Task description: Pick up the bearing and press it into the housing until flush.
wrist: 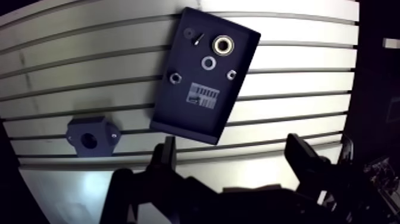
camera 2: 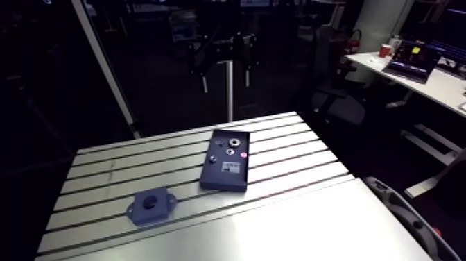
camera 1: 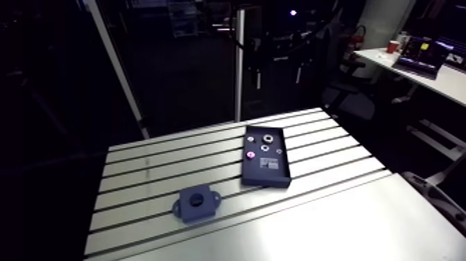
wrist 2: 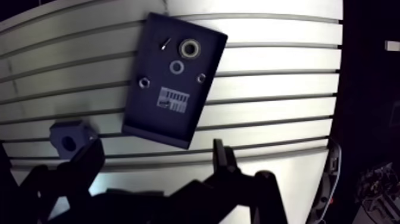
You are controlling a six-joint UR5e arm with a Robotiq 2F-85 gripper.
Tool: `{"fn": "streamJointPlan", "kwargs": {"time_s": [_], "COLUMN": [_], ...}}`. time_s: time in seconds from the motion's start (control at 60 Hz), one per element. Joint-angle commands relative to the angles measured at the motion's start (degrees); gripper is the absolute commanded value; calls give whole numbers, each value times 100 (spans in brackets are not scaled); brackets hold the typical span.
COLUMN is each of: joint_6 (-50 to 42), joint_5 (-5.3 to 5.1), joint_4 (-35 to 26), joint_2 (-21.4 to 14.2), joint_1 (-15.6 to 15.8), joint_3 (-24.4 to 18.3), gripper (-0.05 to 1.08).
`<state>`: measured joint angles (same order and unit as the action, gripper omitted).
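Gripper [wrist: 235,164] high above table [wrist: 309,71], fingers apart, nothing between them; likely staged for descent. Bearing [wrist: 223,43] flat in tray [wrist: 178,119], far end, well ahead of gripper. Housing [wrist: 89,138] outside tray, ahead and to one side, bore up to take press.

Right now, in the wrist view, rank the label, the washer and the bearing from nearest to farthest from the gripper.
1. The label: on the near half of the tray, just ahead of the open gripper.
2. The washer: mid-tray, beyond the label.
3. The bearing: near the tray's far end, farthest.
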<state>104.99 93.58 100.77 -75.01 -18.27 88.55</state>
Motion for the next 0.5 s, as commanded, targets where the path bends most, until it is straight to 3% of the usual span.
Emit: {"fn": "streamJointPlan", "kwargs": {"time_s": [0.017,0.283,0.433,0.5], "joint_6": [159,690,979,1277], "joint_5": [7,-28,-96,-180], "joint_4": [183,684,931,980], "joint_2": [215,476,644,725], "joint_1": [-113,-239,-239,-221], "joint_3": [0,173,236,280], "gripper": [1,1,1,1]}}
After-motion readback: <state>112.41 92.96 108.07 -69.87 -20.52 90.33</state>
